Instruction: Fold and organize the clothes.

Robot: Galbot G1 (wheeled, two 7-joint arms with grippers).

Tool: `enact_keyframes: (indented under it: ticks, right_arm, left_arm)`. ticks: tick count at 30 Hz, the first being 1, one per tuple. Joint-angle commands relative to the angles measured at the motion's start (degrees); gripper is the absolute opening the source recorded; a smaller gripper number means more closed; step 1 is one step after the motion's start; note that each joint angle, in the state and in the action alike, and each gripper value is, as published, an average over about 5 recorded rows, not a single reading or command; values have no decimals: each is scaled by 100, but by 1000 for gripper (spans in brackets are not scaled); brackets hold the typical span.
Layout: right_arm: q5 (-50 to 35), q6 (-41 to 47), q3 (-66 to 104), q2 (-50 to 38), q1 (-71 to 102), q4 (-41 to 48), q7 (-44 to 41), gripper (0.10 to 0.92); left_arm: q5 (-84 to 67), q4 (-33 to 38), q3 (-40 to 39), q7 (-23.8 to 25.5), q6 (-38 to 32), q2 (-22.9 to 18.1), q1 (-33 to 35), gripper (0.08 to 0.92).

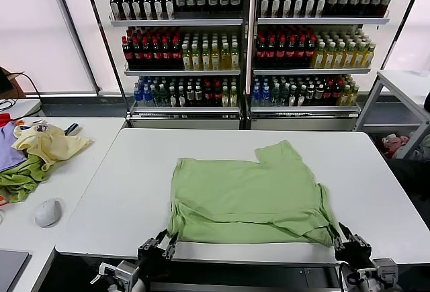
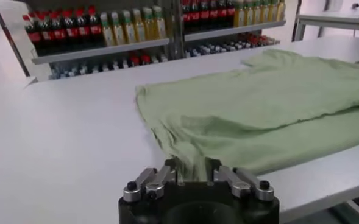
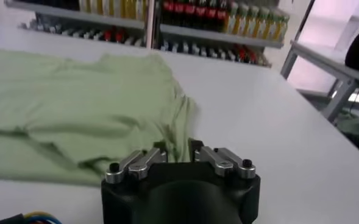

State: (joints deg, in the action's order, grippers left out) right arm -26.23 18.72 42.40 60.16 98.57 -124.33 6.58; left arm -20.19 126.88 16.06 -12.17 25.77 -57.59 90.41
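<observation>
Lying folded on the white worktop [image 1: 121, 191], the light green shirt [image 1: 248, 195] has left gripper [image 1: 160, 244] and right gripper [image 1: 346, 239] at its near corners, jaws spread.

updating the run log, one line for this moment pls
shirt: partly folded on table | left gripper: open at near-left corner | right gripper: open at near-right corner

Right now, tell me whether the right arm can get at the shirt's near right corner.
Probably yes. The right gripper sits at the table's near edge, right by that corner of the green shirt, with cloth lying between its parted fingers and nothing in the way.
</observation>
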Motion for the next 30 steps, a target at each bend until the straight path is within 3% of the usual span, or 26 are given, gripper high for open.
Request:
enact_keyframes:
  ticks: [1, 5, 13, 21, 30]
  right_arm:
    - [-338, -303, -136, -163, -812, 54, 321, 522]
    - [-462, -69, -591, -255, -1858, 604, 421, 634]
    - [-665, 402, -1788, -368, -3944, 2021, 449, 809]
    - [-771, 746, -2684, -280, -5471, 3336, 406, 823]
    - [-589, 836, -3180, 95, -6342, 4730, 230, 823]
  left_arm:
    - [-62, 172, 224, 8, -12, 58, -77, 477]
    - [-412, -200, 254, -51, -98, 132, -809, 590]
    - [-1452, -1918, -413, -413, -162, 21, -3083, 799]
    - [-1705, -2994, -1123, -641, 20, -223, -4588, 823]
    - [-1770, -4358, -1711, -721, 126, -908, -5580, 823]
